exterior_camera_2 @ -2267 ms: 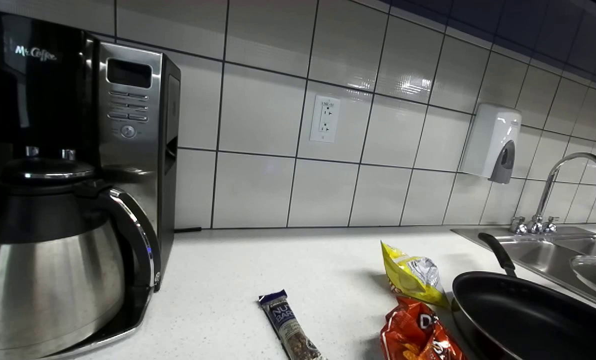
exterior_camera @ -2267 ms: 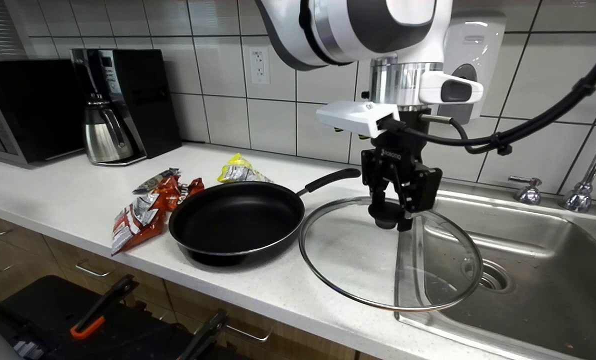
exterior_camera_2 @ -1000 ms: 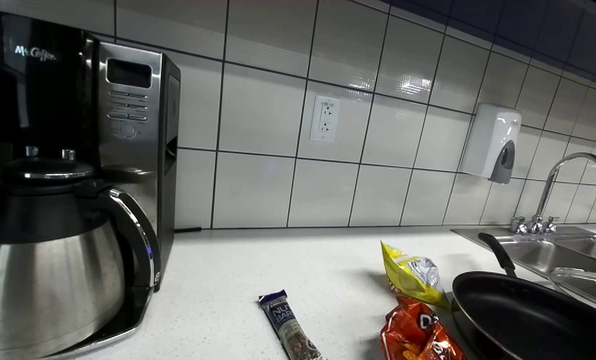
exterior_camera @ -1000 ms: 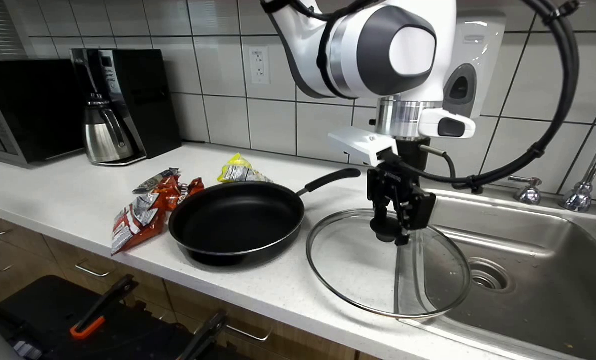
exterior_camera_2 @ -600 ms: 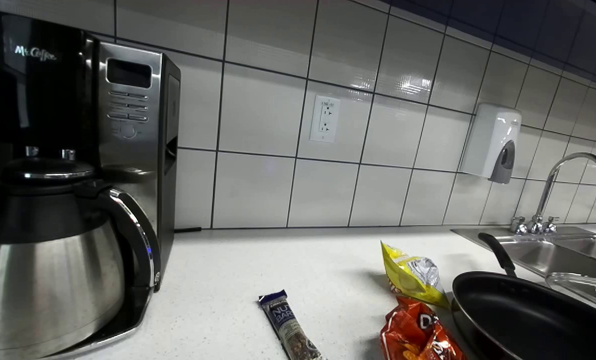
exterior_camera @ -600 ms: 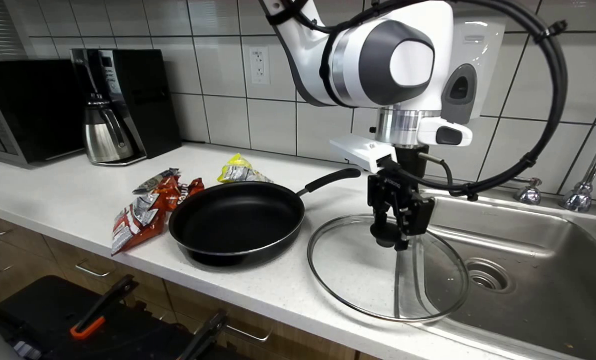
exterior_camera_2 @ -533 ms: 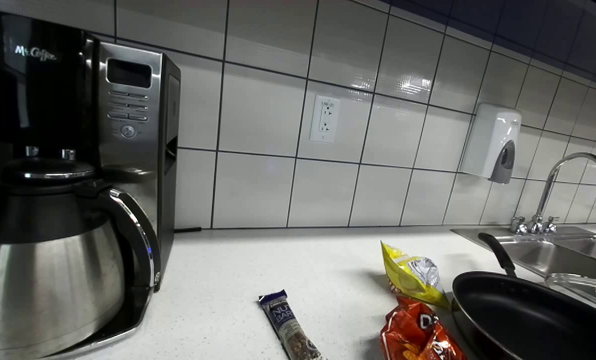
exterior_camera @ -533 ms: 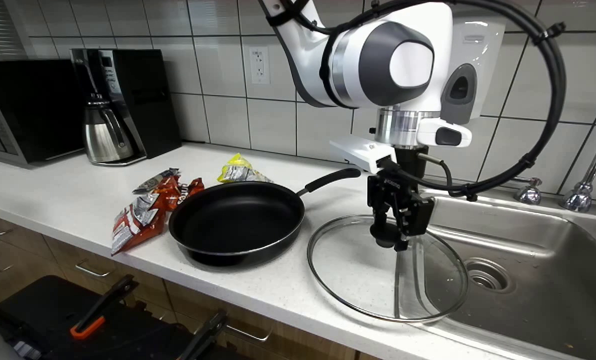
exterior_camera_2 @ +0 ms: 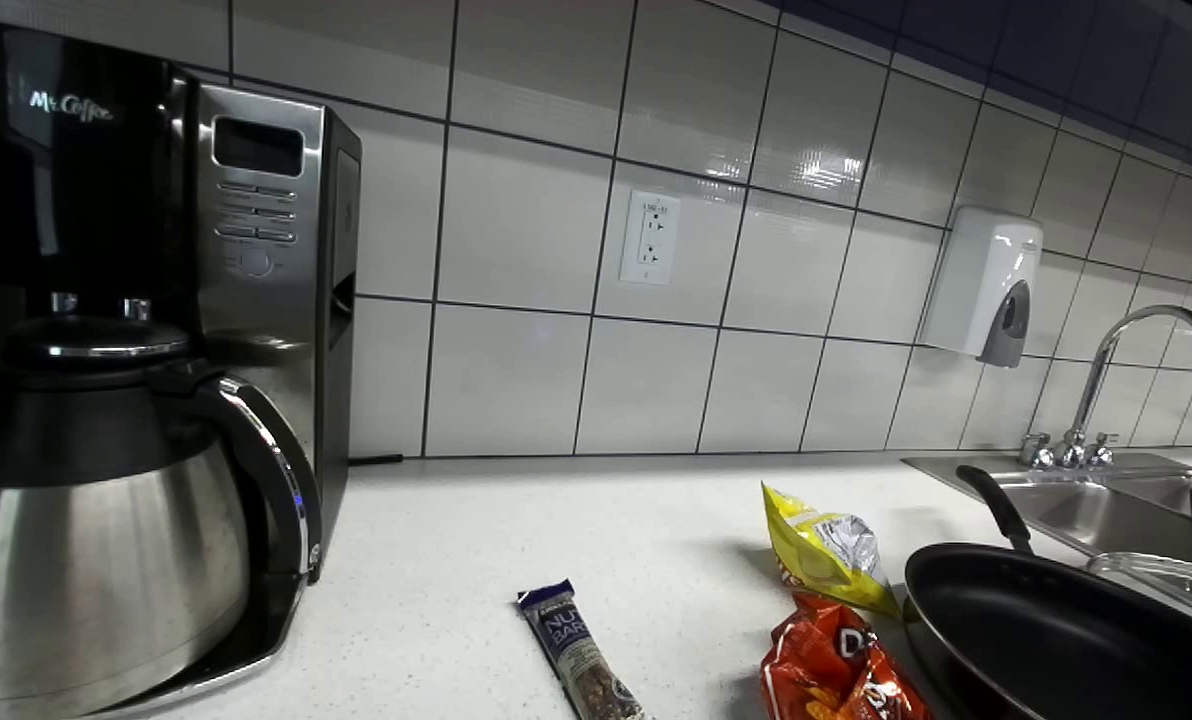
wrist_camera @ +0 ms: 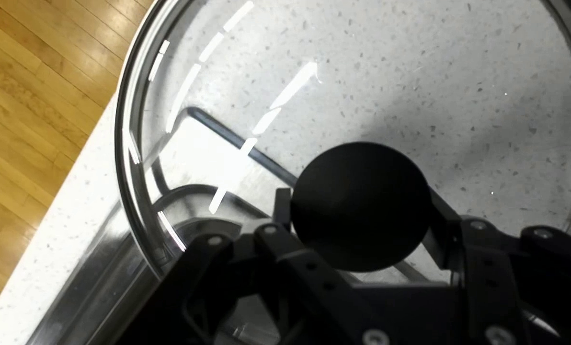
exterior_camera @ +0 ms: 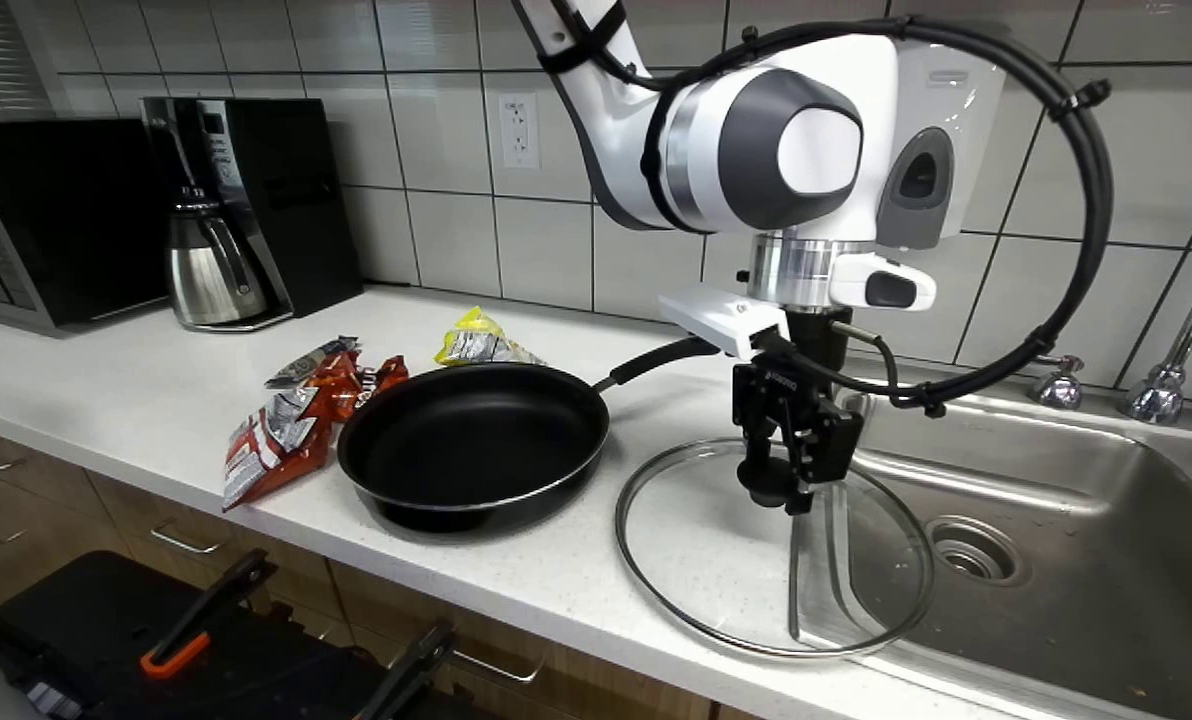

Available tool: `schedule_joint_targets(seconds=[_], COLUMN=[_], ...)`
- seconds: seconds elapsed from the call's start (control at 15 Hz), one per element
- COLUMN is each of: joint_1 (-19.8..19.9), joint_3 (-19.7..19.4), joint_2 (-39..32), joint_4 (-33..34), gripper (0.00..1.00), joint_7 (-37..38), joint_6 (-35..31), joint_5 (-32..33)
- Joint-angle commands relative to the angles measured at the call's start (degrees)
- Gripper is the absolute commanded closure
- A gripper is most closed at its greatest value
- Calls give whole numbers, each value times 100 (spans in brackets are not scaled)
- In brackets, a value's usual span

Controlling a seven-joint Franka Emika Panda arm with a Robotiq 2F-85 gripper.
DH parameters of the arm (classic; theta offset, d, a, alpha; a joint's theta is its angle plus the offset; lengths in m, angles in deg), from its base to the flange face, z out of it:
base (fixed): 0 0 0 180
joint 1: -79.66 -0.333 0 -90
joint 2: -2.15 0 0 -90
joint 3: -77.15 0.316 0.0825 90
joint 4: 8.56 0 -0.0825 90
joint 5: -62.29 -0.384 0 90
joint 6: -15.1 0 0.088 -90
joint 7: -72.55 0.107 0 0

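A speckled white counter [exterior_camera: 561, 565] runs along a white tiled wall [exterior_camera: 546, 240], with wooden drawers [exterior_camera: 596, 690] below its near edge; the wrist view also shows a plank floor [wrist_camera: 31, 120]. A steel sink [exterior_camera: 1086, 580] is set into the counter at the right. On the left stand a dark boxy appliance [exterior_camera: 56, 210] and a coffee maker [exterior_camera: 301, 200] with a steel carafe [exterior_camera: 214, 275]. Toward the middle lie a red chip bag [exterior_camera: 286, 440], a yellow bag [exterior_camera: 478, 342] farther back and a nut bar [exterior_camera_2: 581, 650]. Just right of the red bag sits a black frying pan [exterior_camera: 476, 440]; its handle [exterior_camera: 661, 360] runs far and right, the tip partly hidden behind the white wrist camera [exterior_camera: 721, 318]. The pan crowds the glass lid [exterior_camera: 756, 560] from the left. The lid spans the boundary, its left part above the counter and its right part above the sink; whether its rim touches either I cannot tell. Round and roughly level, it has one clear axis, upright through its black knob [exterior_camera: 764, 484], which points up. The gripper [wrist_camera: 360, 211] reaches down and pinches that knob from both sides
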Motion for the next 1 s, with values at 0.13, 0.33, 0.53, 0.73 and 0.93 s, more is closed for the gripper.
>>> schedule_joint_targets(seconds=[0.13,0.33,0.53,0.73,0.93], joint_1=[-35,-39,-45,-56,-123], joint_3=[-13,-16,-20,-23,-59], joint_2=[-33,-44,-13,80,303], joint_4=[193,210,207,185,90], gripper=[61,61,4,0,0], joint_7=[117,116,110,96,117], joint_6=[118,137,145,128,111], joint_5=[-49,-41,-27,-13,91])
